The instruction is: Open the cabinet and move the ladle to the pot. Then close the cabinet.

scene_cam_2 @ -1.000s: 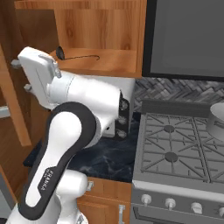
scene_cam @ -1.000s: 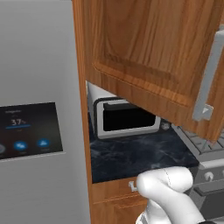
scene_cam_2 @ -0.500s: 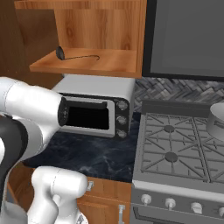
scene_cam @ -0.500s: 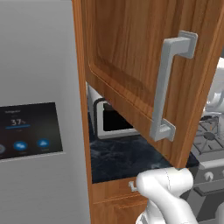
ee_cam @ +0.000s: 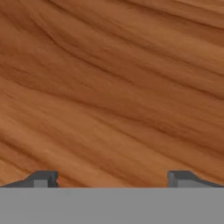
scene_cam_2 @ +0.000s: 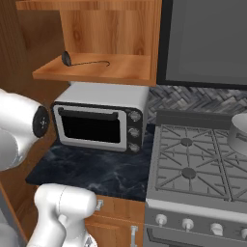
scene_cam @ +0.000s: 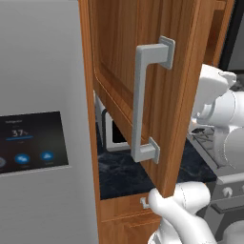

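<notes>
A: Cabinet (scene_cam: 143,71) door swung wide, edge-on toward the left base camera, steel bar handle (scene_cam: 143,105) upright on its face. Inside open to the right base view.

B: Ladle?

A: Ladle (scene_cam_2: 82,61) lying flat on the cabinet shelf (scene_cam_2: 96,72), bowl toward the shelf's left edge, thin handle running right toward the middle. Untouched.

B: Pot?

A: Pot (scene_cam_2: 238,132) on the stove (scene_cam_2: 193,164), far right edge, on a rear grate. Well apart from the ladle.

B: Claw?

A: Gripper (ee_cam: 111,179) spread wide, fingertips (ee_cam: 41,178) far apart at the bottom of the hand view. Nothing between them. Close up against wood grain, likely a cabinet surface; cannot tell which face.

B: Below the shelf?

A: Toaster oven (scene_cam_2: 101,120) on the dark marble counter (scene_cam_2: 91,173), back against the wall, just left of the stove. Fridge panel (scene_cam: 28,143) at the left.
</notes>
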